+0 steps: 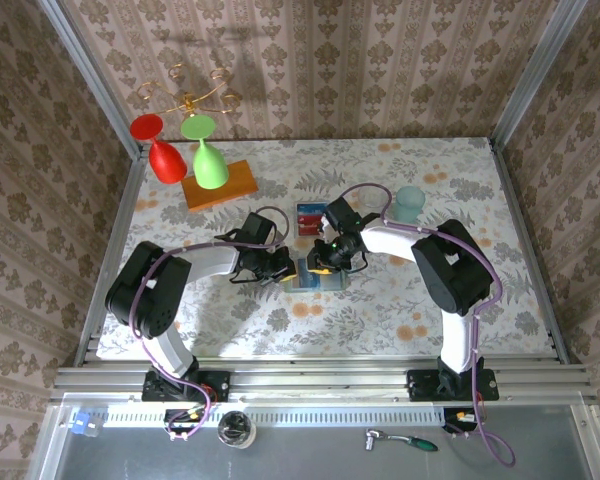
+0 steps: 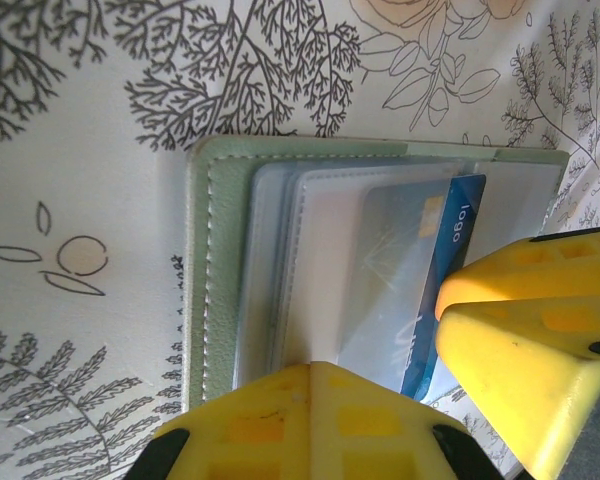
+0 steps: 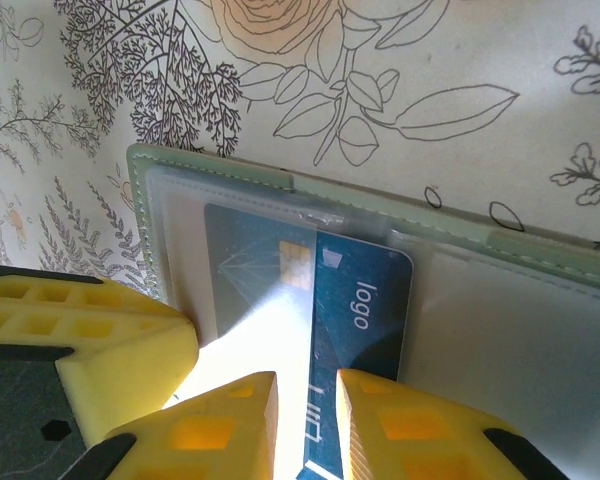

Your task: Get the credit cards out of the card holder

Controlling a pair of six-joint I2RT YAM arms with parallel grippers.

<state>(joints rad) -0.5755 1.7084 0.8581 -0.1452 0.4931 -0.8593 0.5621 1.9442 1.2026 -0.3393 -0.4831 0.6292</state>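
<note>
The right jaws straddle the blue card (image 3: 365, 300), partly out of the open card holder (image 2: 198, 280). The left jaws sit closed over the holder's edge

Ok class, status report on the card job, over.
Left gripper shut, pinning card holder. Right gripper: jaws straddle blue card, partly out; grip unconfirmed. Nothing blocking.

Red goblet (image 1: 165, 160), green goblet (image 1: 210, 168) and orange block (image 1: 235, 182) sit left, teal cup (image 1: 409, 203) right.
</note>
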